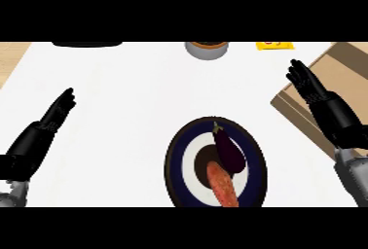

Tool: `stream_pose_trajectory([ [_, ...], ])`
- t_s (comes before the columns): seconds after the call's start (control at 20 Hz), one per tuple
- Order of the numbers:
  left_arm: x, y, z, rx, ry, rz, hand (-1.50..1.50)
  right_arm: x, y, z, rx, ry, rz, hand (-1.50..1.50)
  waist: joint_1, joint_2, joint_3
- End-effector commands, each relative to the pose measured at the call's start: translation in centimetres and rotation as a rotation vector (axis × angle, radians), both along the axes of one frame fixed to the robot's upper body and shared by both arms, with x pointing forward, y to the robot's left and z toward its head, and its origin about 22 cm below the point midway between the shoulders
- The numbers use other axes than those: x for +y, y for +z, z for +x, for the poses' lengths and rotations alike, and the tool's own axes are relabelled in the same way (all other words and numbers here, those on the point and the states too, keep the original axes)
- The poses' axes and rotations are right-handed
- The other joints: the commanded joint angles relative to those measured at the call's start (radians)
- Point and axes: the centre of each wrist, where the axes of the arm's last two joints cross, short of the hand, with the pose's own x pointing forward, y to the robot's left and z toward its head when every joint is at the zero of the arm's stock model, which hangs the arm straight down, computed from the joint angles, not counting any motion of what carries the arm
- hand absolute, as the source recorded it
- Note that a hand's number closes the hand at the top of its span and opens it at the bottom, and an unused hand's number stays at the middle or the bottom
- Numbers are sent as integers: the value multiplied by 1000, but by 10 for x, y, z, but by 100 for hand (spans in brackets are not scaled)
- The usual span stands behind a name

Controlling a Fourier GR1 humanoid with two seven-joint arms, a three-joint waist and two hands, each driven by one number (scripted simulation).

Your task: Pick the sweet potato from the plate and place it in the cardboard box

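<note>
A dark blue and white plate (183, 151) lies at the lower middle of the white counter. On it rest an orange sweet potato (223, 186) and, just above it, a dark purple eggplant (229, 149). The cardboard box (345, 63) sits at the right edge, partly cut off. My right hand (307, 83) is raised over the box's left side, fingers straight, well to the upper right of the plate. My left hand (57, 113) is at the left, fingers straight and pointing up, far from the plate.
A grey round container (208, 49) stands at the top middle. A yellow packet (275, 45) lies at the top right, and a dark object (86, 44) shows at the top left edge. Wooden surface borders the counter at the far left.
</note>
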Motion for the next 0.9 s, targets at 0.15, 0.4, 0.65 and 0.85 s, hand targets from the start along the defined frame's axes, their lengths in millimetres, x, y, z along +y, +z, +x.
stream_pose_trajectory([
  [0.15,31,-14,-2,20,268,117,0,42,-35,-14,184,378,151,-150,49,28,24],
  [0.4,48,-25,-3,130,381,144,0,58,19,-15,-150,655,-481,-150,53,19,21],
  [0.65,40,-28,6,111,447,163,0,24,-100,-40,100,697,44,-150,38,36,28],
  [0.85,38,-42,2,159,427,151,0,7,-101,-8,2,799,53,-150,41,26,25],
])
